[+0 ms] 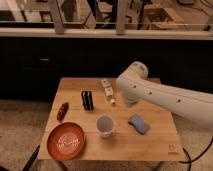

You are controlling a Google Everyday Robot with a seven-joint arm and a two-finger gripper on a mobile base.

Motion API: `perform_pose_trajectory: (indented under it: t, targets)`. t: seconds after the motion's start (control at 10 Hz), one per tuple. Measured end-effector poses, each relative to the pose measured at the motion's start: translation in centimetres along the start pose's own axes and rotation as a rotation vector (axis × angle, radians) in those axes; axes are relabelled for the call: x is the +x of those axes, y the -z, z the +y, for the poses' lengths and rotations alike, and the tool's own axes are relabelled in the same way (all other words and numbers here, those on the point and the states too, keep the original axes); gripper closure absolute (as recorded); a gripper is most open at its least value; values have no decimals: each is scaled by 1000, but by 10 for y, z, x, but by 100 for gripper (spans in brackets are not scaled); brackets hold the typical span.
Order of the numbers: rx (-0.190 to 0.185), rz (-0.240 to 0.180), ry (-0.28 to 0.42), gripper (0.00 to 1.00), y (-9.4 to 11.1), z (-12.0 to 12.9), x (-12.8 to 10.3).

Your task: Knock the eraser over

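A wooden worktop [150, 142] is seen from above and in front, set before a long dark cabinet with windows behind it. A thick white robot arm [170, 97] is stretched in from the right, and its rounded end is held over the rear middle of the worktop. The tool [128, 102] is tucked below and behind that rounded end, just right of a small white bottle [106, 89], and is mostly hidden by the arm; whether it is spread or pressed together cannot be told, and nothing is seen held in it. The eraser [87, 100], a small black block with a thin pale stripe down its middle, is stood upright on the rear left part of the worktop, left of the white bottle and apart from it. It is well apart from the tool, with the bottle lying between them. A pale cup [105, 125] is placed upright near the middle front, in front and to the right of the eraser. A blue-grey oblong pad [138, 124] is laid flat to the right of the cup, below the arm. A round orange-red plate [66, 141] is set at the front left corner, and a small dark red object [62, 111] is laid near the left edge, behind the plate.
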Motion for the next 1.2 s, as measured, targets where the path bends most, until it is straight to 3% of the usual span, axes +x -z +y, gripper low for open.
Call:
perform_pose_trajectory:
  t: [0.1,0.2,1.2]
  targets:
    - [5,0,17,95,-7,-5,-7]
    - [10,-2,28,98,-13,-9,-13]
    - [33,5,113,98,-48,-42,-37]
